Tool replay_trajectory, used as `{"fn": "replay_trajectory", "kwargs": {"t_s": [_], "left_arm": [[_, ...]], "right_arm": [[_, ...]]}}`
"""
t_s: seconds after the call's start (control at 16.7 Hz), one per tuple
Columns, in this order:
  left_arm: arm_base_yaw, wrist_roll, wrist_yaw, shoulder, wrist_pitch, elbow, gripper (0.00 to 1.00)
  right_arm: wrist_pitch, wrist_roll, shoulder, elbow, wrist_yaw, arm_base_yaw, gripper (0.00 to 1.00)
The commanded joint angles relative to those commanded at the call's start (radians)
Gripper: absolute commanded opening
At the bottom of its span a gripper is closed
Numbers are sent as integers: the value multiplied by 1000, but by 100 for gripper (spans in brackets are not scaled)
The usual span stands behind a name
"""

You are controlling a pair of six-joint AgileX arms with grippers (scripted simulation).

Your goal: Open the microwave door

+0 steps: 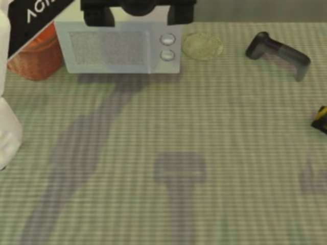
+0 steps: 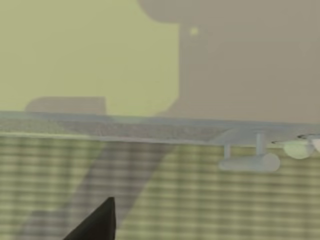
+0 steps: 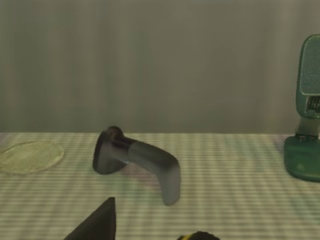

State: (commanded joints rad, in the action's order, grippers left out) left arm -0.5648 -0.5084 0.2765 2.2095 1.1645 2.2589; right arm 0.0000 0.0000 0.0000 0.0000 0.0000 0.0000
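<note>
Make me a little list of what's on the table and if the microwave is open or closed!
microwave: white box at the far left of the table
microwave door: closed, flat against the front
knobs: two, right of the door
orange basket: left of the microwave
round clear dish: right of the microwave
grey scanner: far right, lying down
left arm: above the microwave
right arm: not seen from above

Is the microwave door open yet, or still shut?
Shut: in the top view the microwave door lies flush across the microwave front, beside the knobs.
</note>
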Motion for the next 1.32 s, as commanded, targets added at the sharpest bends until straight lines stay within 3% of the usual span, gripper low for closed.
{"fn": "replay_trajectory", "kwargs": {"t_s": [0.36,0.66,1.32], "left_arm": [[36,35,-18,94,-184,-74,100],[39,38,-19,104,-197,-80,100],[39,38,-19,104,-197,-80,17]], "right_arm": [[0,0,0,0,0,0,100],[0,0,0,0,0,0,100],[0,0,0,0,0,0,100]]}}
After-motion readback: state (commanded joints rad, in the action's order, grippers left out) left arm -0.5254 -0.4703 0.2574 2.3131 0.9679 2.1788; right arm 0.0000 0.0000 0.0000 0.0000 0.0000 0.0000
